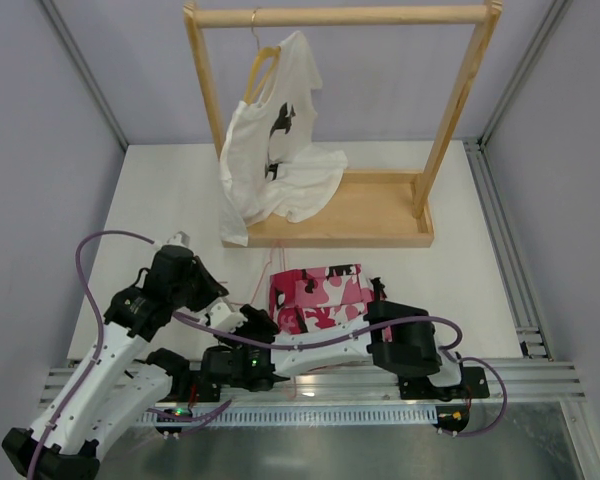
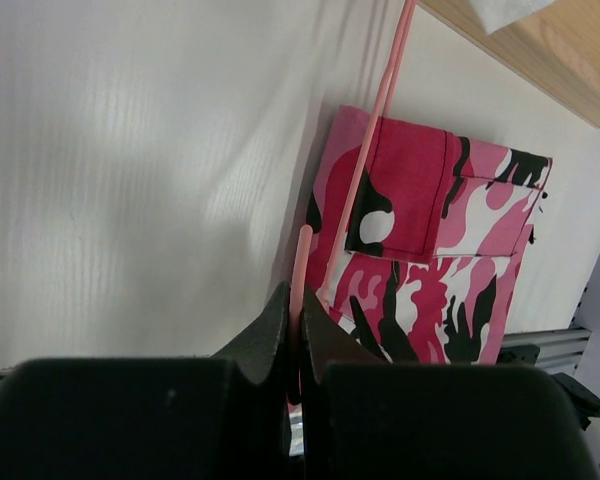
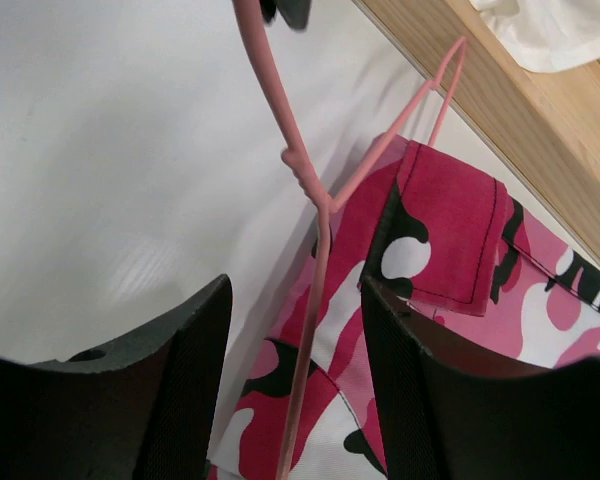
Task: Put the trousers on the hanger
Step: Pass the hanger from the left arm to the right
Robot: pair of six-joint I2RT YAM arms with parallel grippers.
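A white table [image 1: 160, 200] sits between grey walls, with a wooden rack [image 1: 380, 225] at its far end carrying a white T-shirt [image 1: 275, 165]. Seen from above, the trousers [image 1: 320, 295] lie folded flat just in front of the rack's base, and both arms bend in beside them.

In the left wrist view, the left gripper [image 2: 298, 312] is pressed tight on the curled end of the hanger [image 2: 375, 130]. The hanger's wire runs toward the rack, across one edge of the trousers.

In the right wrist view, the right gripper [image 3: 295, 290] stands spread. Its fingers sit on either side of the hanger's wire, with no visible contact.

The step in hand appears to be steadying the hanger over the cloth. The next move likely calls for the free pincer to close on the hanger's wire and the other to let go.
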